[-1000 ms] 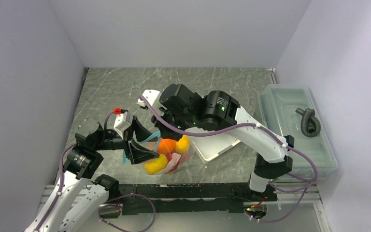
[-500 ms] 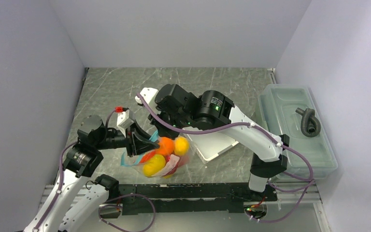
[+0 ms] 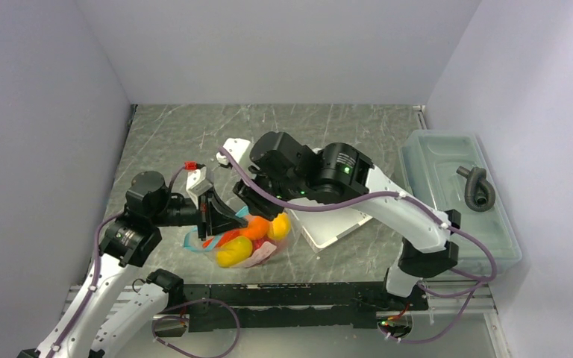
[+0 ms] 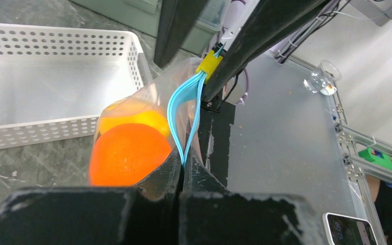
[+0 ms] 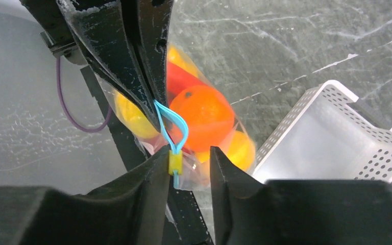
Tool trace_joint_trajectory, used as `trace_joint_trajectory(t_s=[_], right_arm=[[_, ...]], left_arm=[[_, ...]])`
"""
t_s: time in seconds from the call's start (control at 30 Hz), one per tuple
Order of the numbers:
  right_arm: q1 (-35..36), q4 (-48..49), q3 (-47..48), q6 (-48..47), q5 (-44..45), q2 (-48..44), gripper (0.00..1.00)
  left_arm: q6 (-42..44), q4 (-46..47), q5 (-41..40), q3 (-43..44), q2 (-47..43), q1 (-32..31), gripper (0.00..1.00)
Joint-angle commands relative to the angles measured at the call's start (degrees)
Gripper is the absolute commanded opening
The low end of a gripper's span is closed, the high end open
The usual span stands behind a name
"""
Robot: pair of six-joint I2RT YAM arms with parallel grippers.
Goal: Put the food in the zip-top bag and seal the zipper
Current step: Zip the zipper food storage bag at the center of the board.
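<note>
The zip-top bag (image 3: 248, 240) holds the food: an orange (image 4: 125, 153), a yellow lemon (image 4: 132, 118), a red pepper (image 5: 177, 79) and another yellow piece (image 3: 233, 252). My left gripper (image 4: 182, 166) is shut on one end of the teal zipper (image 4: 182, 115). From there the two strips bow apart, then meet at a yellow slider (image 5: 174, 162). My right gripper (image 5: 189, 153) is open at that end; the slider rests against its left finger, with a gap to the other finger. The bag hangs between both grippers just above the table's near edge.
A white perforated basket (image 3: 337, 225) lies right of the bag, partly under the right arm. A translucent lidded bin (image 3: 455, 195) with a grey hose piece on it stands along the right wall. The black rail (image 3: 283, 292) runs just below the bag.
My left gripper has closed on the zipper's end. My right gripper has opened off the slider end. The bag has shifted slightly and sagged.
</note>
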Motion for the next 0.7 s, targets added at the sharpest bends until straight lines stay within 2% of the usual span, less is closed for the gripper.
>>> trace_joint_trajectory(t_s=[0.0, 0.07, 0.17, 0.43, 0.67], right_arm=[[-0.1, 8.7, -4.5, -3.5, 0.0, -8.3, 0.44], [-0.1, 13.4, -9.7, -5.6, -2.4, -13.2, 0.53], [-0.1, 23.7, -21.4, -9.0, -5.6, -20.5, 0.6], [-0.1, 37.0, -37.9, -13.2, -13.0, -32.8, 0.65], [-0.1, 40.4, -42.5, -14.6, -16.3, -34.5, 0.65]], left_arm=[[0.0, 2.0, 6.7, 1.1, -0.7, -0.1, 0.0], [-0.4, 2.5, 8.0, 1.0, -0.8, -0.1, 0.0], [-1.1, 3.6, 9.7, 0.6, -0.9, -0.1, 0.0], [-2.3, 5.5, 12.4, 0.1, -0.8, -0.1, 0.0], [-3.7, 7.6, 15.7, -0.3, -0.7, -0.1, 0.0]])
